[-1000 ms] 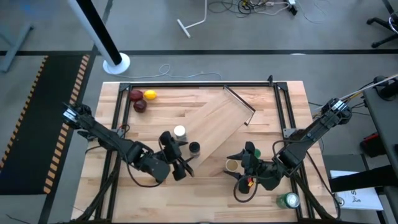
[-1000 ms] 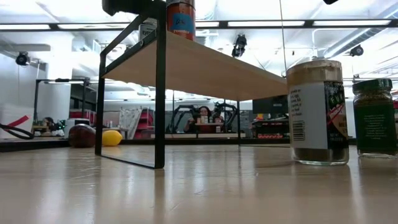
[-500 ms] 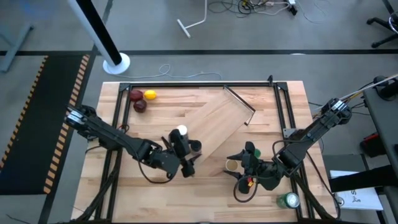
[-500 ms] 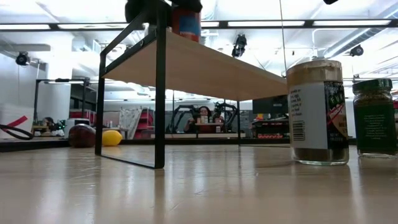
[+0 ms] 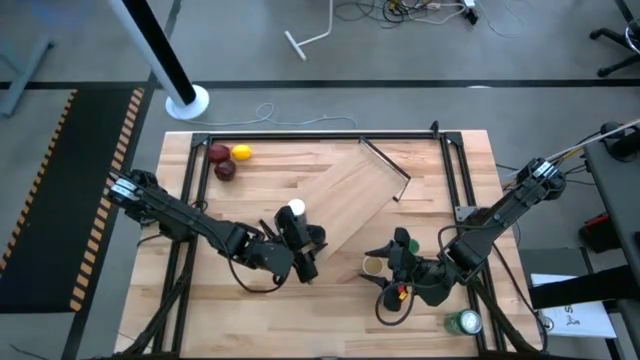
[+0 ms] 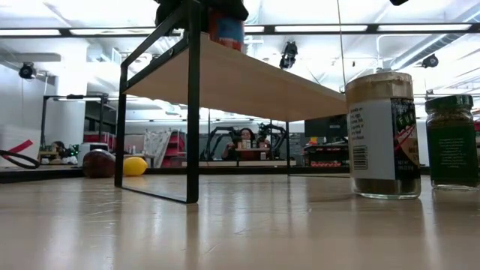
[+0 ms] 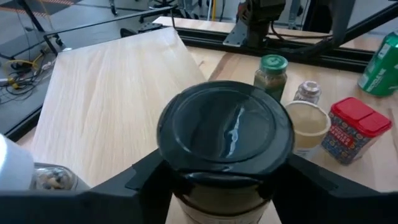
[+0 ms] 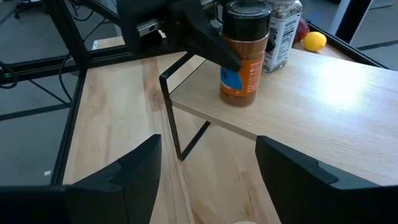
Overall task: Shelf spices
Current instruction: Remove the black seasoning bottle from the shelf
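Note:
The shelf point(image 5: 352, 196), a light-wood plank on black bar legs point(image 6: 193, 112), lies slantwise across the table's middle. At its near-left end stand the white-capped jar point(image 5: 295, 210) and the black-capped jar point(image 7: 225, 134), the latter inside my left gripper point(image 5: 303, 252). My right gripper point(image 8: 211, 180) hangs open at the near right, facing the shelf. Around it stand the tan cylinder point(image 5: 373, 265), the green-lidded jar point(image 7: 273, 71), the tiny grey-capped jar point(image 7: 306, 92) and the red box point(image 7: 354, 127), all on the tabletop. My left gripper pinches the black-capped jar between its two fingers, on the body just under the cap point(image 7: 217, 199). The fingers point(image 8: 208, 37) come level from the table's left. The jar stands upright with its base on the shelf's plank point(image 8: 242, 106), close to the end bar.
Two dark red fruits and a yellow one point(image 5: 241, 153) lie at the far left corner. A green-and-white can point(image 5: 463, 322) stands at the near right edge. A black frame point(image 5: 300, 137) borders the tabletop. The plank's far-right part point(image 7: 118, 93) is bare.
My left gripper has moved toward the table's right, over the shelf's near-left end. The black-capped jar has shifted slightly with it along the plank. The right arm has kept still.

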You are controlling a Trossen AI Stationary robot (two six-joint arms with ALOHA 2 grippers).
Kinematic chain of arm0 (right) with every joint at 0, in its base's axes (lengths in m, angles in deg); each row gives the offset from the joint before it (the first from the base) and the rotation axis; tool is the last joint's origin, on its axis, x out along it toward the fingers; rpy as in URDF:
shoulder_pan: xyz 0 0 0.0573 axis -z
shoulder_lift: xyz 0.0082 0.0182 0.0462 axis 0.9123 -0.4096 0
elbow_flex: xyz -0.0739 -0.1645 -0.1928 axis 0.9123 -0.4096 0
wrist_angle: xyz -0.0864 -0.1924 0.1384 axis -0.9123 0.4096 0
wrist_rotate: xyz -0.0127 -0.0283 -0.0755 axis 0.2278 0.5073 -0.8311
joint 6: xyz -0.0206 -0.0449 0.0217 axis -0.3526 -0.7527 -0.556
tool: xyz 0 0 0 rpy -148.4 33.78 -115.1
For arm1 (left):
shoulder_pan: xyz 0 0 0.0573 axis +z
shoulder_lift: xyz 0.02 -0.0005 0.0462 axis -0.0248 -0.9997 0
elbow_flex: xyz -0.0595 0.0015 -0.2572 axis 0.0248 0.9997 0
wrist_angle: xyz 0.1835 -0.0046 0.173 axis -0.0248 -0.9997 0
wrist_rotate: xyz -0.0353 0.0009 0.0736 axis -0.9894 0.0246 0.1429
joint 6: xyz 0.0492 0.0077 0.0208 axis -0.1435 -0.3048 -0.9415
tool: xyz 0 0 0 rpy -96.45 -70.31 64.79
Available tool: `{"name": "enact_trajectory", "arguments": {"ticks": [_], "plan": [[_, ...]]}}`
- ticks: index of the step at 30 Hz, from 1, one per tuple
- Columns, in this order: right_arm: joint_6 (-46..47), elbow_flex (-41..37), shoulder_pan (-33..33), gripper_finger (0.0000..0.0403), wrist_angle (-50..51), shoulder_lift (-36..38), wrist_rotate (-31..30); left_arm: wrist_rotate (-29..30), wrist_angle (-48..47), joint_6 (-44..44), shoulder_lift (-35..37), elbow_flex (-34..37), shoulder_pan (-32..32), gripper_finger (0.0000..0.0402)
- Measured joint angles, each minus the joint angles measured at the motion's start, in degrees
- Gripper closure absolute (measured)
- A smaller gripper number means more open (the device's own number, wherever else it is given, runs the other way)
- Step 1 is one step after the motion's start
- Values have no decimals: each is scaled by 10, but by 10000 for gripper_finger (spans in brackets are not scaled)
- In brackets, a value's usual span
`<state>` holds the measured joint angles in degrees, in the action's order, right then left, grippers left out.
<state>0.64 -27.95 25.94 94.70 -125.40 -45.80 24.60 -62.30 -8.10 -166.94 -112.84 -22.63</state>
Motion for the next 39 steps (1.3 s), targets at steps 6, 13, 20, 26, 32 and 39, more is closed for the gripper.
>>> {"name": "enact_trajectory", "arguments": {"ticks": [6, 13, 20, 26, 32, 39], "plan": [[0, 0, 0, 180, 2, 0, 0, -16, 4, 13, 0, 0, -7, 236], [2, 0, 0, 181, 8, -1, 0, -18, 0, 11, 0, -19, -32, 228], [6, 13, -4, 174, 44, 1, 0, -85, 27, 4, -2, -68, -82, 231], [17, 39, -5, 186, 86, 2, -1, -100, 80, -5, -50, -96, -131, 231], [18, 75, -20, 189, 144, 7, -33, -100, 81, -5, -145, -157, -143, 231], [38, 88, -59, 179, 190, 28, -94, -99, 51, -19, -243, -235, -133, 230]]}}
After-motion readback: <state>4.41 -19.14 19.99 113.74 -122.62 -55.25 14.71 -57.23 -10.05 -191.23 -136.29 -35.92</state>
